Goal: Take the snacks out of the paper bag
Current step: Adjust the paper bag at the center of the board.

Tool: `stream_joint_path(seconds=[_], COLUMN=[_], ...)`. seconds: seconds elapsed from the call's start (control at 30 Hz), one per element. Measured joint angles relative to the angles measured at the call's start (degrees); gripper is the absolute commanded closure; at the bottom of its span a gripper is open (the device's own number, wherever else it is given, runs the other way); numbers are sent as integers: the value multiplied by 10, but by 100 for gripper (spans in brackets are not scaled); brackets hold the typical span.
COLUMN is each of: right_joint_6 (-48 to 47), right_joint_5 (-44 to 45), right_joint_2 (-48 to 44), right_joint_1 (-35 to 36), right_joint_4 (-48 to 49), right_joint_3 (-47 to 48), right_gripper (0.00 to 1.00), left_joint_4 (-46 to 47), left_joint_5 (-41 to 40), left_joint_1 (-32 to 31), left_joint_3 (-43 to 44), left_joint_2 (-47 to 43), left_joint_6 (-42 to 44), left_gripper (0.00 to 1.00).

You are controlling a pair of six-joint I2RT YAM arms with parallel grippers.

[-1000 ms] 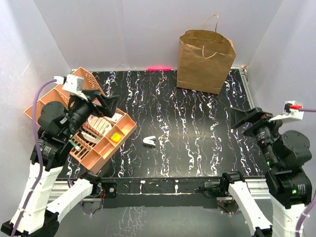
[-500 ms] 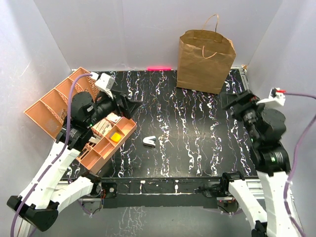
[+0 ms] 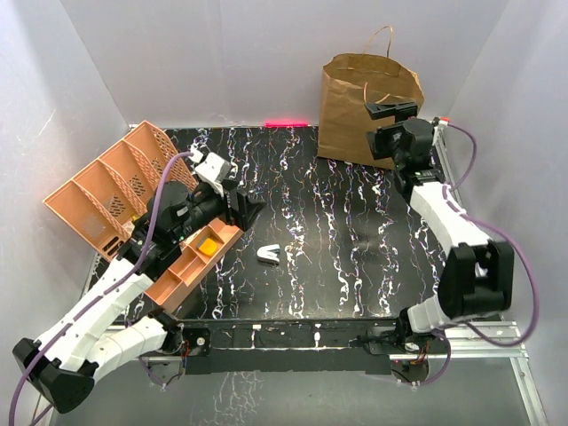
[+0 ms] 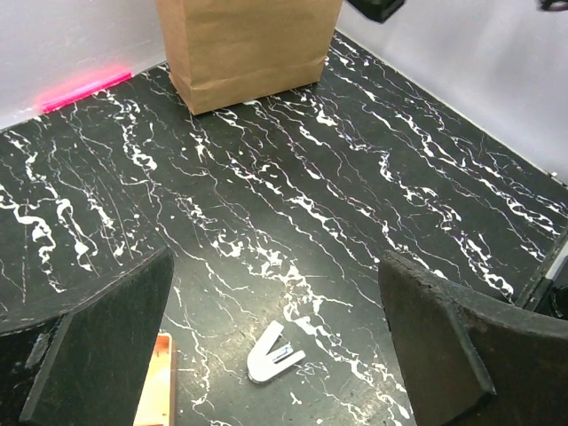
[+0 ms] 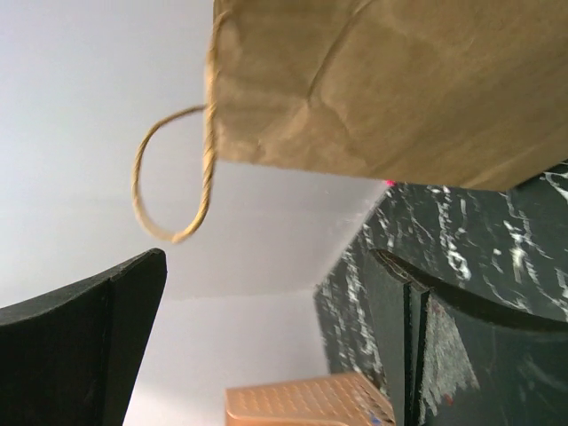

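Since half a second ago both arms have stretched away from their bases: the left gripper (image 3: 245, 207) has come forward past the tray, and the right gripper (image 3: 393, 114) has swung from the right edge to the far corner. At the left, the orange tray (image 3: 105, 188) lies tilted at the edge of the table (image 3: 355, 240), with a small yellow piece (image 3: 207, 248) in one near compartment. The left gripper hangs high over the table, its jaws spread wide with nothing between them. Just beyond it, a small white clip (image 3: 269, 256) lies on the dark marbled surface. A pink strip (image 3: 286, 122) runs along the back wall. The paper bag (image 3: 351, 111) stands upright at the far right of the table; its inside cannot be seen, so no snacks show. The right gripper is raised before the bag's upper front, jaws also spread wide; its wrist view shows the bag's rim and one loop handle (image 5: 169, 182) beyond the fingers, and I cannot tell if they touch.
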Motion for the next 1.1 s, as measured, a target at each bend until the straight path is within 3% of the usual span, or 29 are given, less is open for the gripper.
stream_joint_path(seconds=[0.13, 0.3, 0.43, 0.53, 0.8, 1.1], right_joint_6=[92, 149, 179, 206, 254, 245], right_joint_5=[22, 42, 49, 43, 16, -20], right_joint_2=[84, 127, 130, 139, 155, 37], right_joint_1=[0, 0, 0, 0, 1, -5], right_joint_4=[83, 140, 168, 192, 202, 146], right_joint_3=[13, 40, 50, 53, 46, -40], right_gripper=[5, 13, 38, 49, 91, 93], left_joint_4=[-1, -2, -2, -2, -1, 10], left_joint_5=[-40, -79, -97, -104, -120, -119], left_joint_1=[-30, -59, -73, -79, -82, -82], left_joint_3=[-4, -10, -11, -18, -29, -31], left_joint_2=[-16, -29, -31, -35, -36, -21], left_joint_6=[18, 31, 37, 38, 38, 33], left_gripper=[2, 2, 2, 2, 2, 2])
